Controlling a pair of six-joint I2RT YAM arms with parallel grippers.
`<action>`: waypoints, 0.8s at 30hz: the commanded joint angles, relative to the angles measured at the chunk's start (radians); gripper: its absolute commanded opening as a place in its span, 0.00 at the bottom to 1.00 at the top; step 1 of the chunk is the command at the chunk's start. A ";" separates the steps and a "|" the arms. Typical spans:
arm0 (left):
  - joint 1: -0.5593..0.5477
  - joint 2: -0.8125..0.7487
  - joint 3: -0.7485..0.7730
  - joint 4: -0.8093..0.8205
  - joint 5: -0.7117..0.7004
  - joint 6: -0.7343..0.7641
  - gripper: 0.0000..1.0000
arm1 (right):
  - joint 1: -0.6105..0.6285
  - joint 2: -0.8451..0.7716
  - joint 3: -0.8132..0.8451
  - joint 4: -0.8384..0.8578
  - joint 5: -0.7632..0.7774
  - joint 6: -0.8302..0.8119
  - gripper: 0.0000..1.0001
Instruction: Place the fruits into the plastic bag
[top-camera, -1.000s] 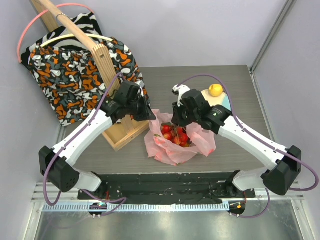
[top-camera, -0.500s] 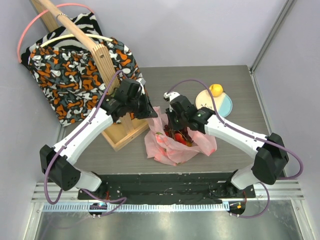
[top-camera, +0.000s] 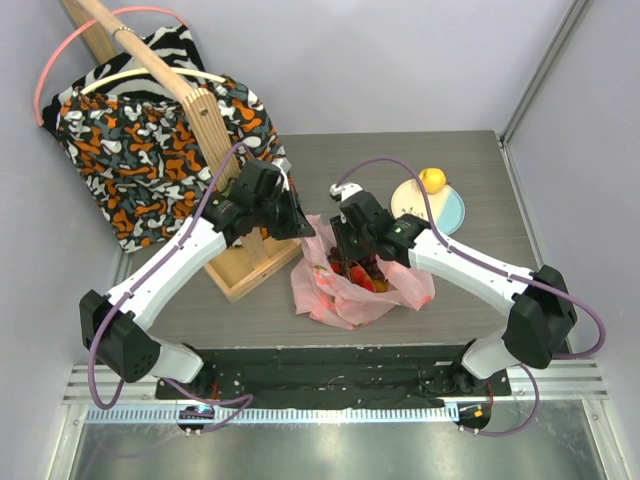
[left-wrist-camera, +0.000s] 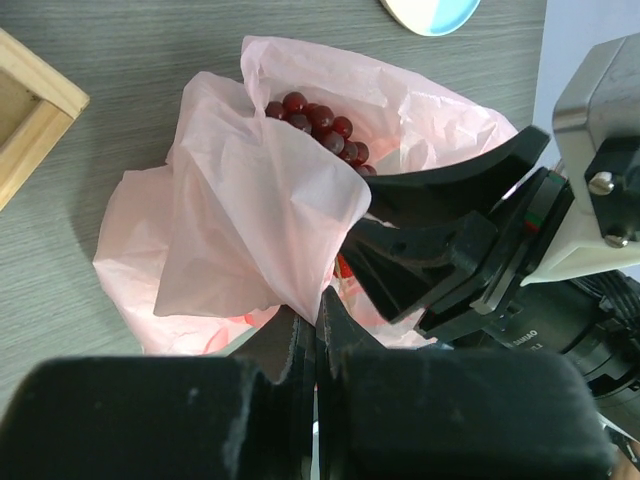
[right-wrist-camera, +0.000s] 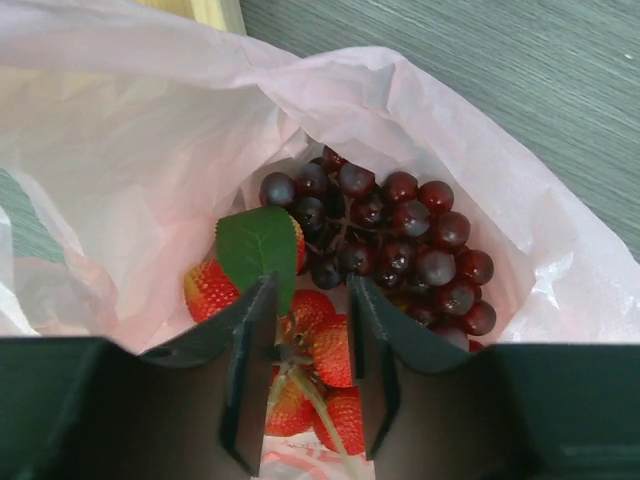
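From the overhead camera I see the pink bag lying at the centre of the table. The left gripper is at its upper-left rim and the right gripper is lowered into its mouth. The lemon sits on the pale blue plate, upper right of the bag. The patterned cloth hangs at upper left.

On the left wrist camera, the left gripper is clamped on a fold of the bag's rim at bottom centre. The grapes show inside the bag near the top.

On the right wrist camera, the right gripper's jaws stand parted inside the bag. The strawberries and a green leaf lie between and below them. The grapes lie just beside these, right of centre.
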 joint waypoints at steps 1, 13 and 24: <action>0.015 -0.029 -0.014 0.022 0.006 -0.016 0.00 | 0.004 -0.026 0.023 -0.006 0.024 0.019 0.51; 0.015 -0.047 -0.029 0.021 -0.003 -0.010 0.00 | 0.004 -0.083 0.059 0.000 0.029 0.055 0.68; 0.015 -0.040 -0.023 0.019 -0.006 -0.007 0.00 | 0.002 -0.101 0.159 0.014 0.073 0.085 0.71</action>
